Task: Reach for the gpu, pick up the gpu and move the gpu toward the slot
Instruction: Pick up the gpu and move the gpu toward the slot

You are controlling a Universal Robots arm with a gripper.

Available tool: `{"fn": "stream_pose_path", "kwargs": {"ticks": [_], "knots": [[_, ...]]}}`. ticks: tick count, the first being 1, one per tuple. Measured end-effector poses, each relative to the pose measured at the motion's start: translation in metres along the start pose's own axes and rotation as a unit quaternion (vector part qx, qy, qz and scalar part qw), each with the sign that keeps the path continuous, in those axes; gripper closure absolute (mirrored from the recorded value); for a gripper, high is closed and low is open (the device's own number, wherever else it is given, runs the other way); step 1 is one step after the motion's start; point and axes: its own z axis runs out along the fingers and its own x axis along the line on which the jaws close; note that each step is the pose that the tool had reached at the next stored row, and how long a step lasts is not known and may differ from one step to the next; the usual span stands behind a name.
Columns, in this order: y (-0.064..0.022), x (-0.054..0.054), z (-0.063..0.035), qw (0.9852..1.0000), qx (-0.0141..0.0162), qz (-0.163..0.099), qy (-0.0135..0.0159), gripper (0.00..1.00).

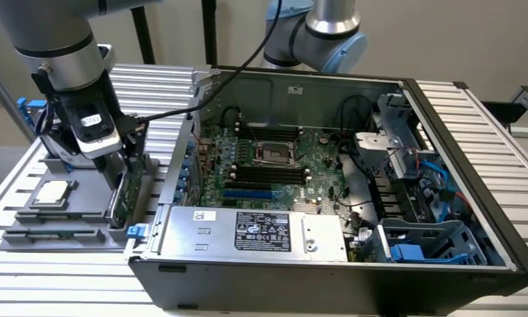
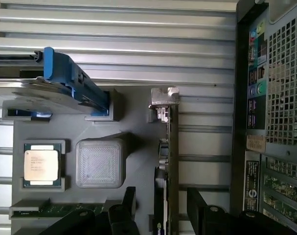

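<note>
gpu (image 2: pixel 171 147) on edge in the grey tray (image 2: pixel 138 161), our pincer (image 2: pixel 162 196) spread around it.

In the wrist view we see two black fingers (image 2: pixel 130 200) apart, one on each side of the green card, with a gap to either face. Its silver bracket sits at the end away from the pincer. A cpu chip (image 2: pixel 41 165) and a blue-railed hard drive (image 2: pixel 65 83) share the tray. The exterior view gives us the wider lie: the tray rests on the slatted worktop (image 1: pixel 475 132) at that view's left, just beside the open computer case (image 1: pixel 246 284).
</note>
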Motion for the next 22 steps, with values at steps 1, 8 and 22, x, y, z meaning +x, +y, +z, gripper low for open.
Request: {"fn": "stream_pose_path", "kwargs": {"ticks": [1,8,22], "knots": [[-0.0003,0.000,0.0018,1.0000,0.0000,0.000,0.0000,0.46],[-0.0039,-0.001,0.0144,1.0000,0.0000,0.000,-0.0002,0.46],[-0.0077,0.000,0.0278,1.0000,0.0010,0.000,-0.0065,0.46]]}}
